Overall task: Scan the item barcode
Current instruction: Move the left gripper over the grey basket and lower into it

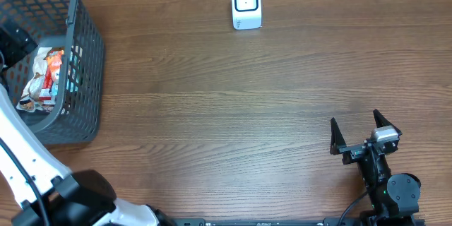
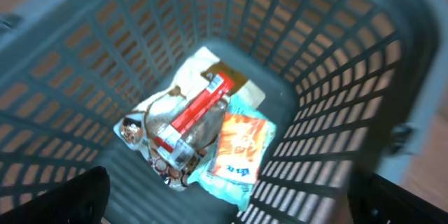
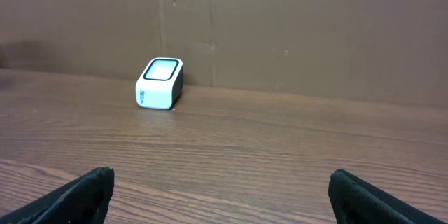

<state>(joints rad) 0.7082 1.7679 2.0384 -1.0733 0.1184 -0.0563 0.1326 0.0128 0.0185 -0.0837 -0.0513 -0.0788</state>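
Left fingers (image 2: 70, 199) are spread wide with nothing in them, hanging over the grey plastic lattice basket (image 2: 336, 77) at the left end of the desk (image 1: 212, 113). The crinkly snack packets (image 2: 196, 122) are lying in the bottom of it. Right fingers (image 1: 337, 138) gape just as wide over bare wood grain, touching nothing. The scanner (image 1: 246, 5), a rounded white box with a glossy window, sits at the desk's far edge.

Blurry packets (image 2: 199, 131) inside basket (image 2: 336, 70)

I'm reading nothing clearly — white characters are showing on the orange packet (image 2: 241, 147) at centre frame, too blurred to decipher.
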